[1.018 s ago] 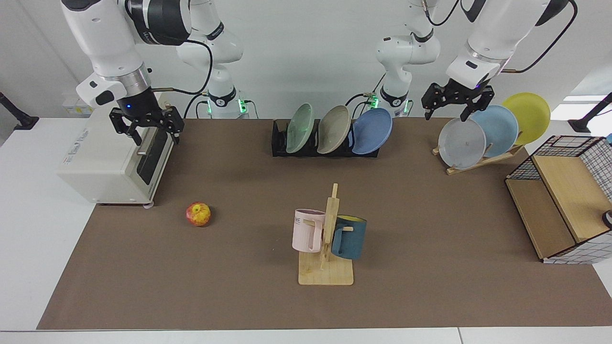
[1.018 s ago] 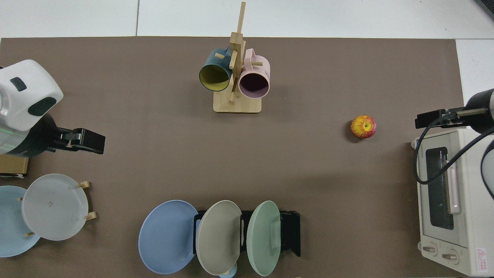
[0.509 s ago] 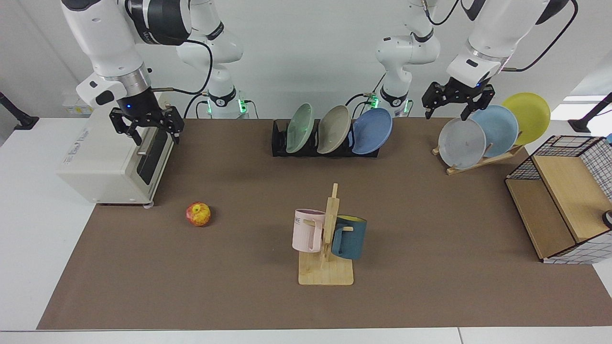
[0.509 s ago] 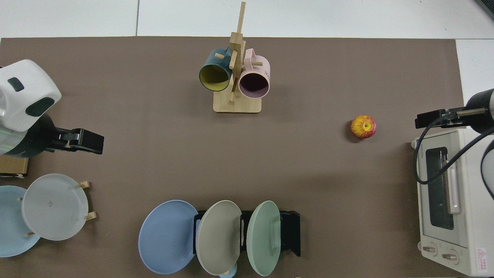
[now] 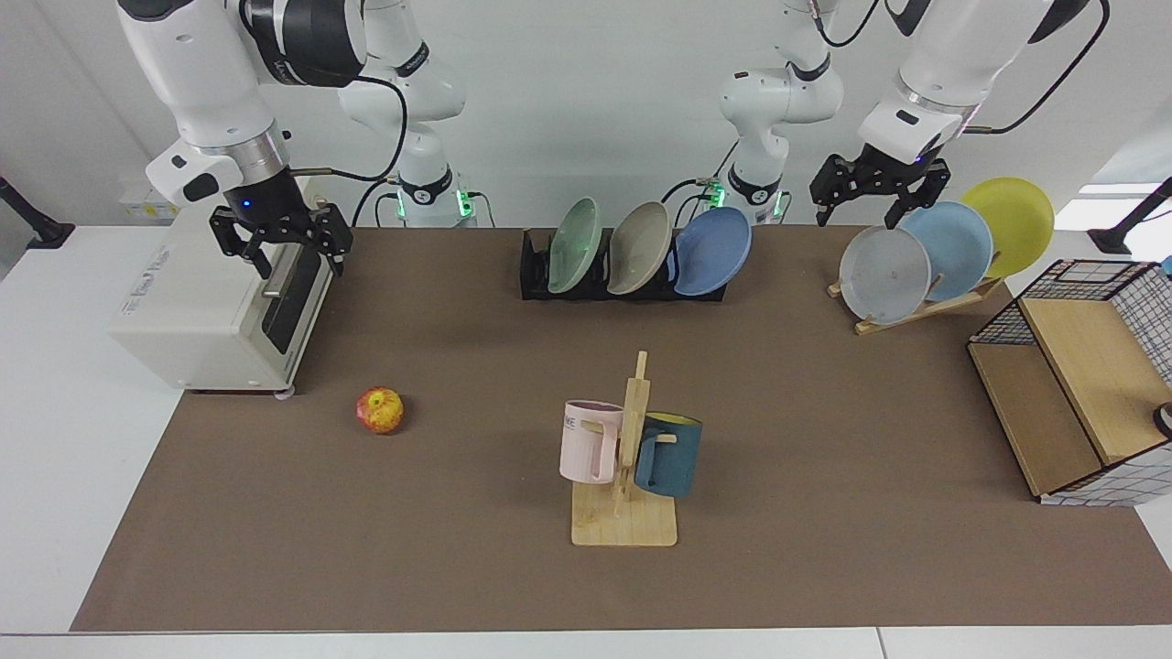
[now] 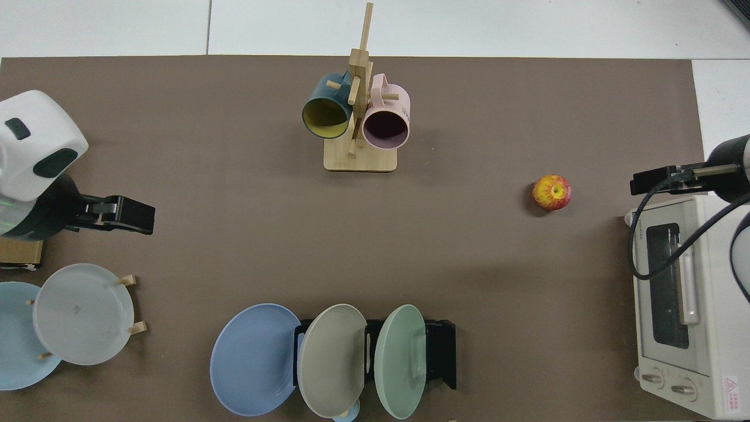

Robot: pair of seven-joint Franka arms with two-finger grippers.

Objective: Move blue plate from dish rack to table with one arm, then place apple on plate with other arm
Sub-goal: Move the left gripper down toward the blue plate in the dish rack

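Observation:
The blue plate (image 5: 712, 251) (image 6: 253, 358) leans upright at one end of the black dish rack (image 5: 536, 275) (image 6: 440, 351), beside a beige and a green plate. The red and yellow apple (image 5: 380, 409) (image 6: 551, 192) lies on the brown table (image 5: 824, 439) (image 6: 234, 234). My left gripper (image 5: 874, 218) (image 6: 126, 214) hangs open in the air above the wooden plate stand, to the right of the blue plate and holding nothing. My right gripper (image 5: 293, 264) (image 6: 650, 181) is open over the toaster oven, well above and behind the apple.
A wooden stand (image 5: 916, 307) holds grey, pale blue and yellow plates. A mug tree (image 5: 627, 458) (image 6: 357, 117) with a pink and a dark teal mug stands mid-table. A white toaster oven (image 5: 211, 302) (image 6: 685, 310) sits at one end, a wire-and-wood shelf box (image 5: 1071, 394) at the other.
My left gripper has barely moved. The right arm, plates and apple have not moved.

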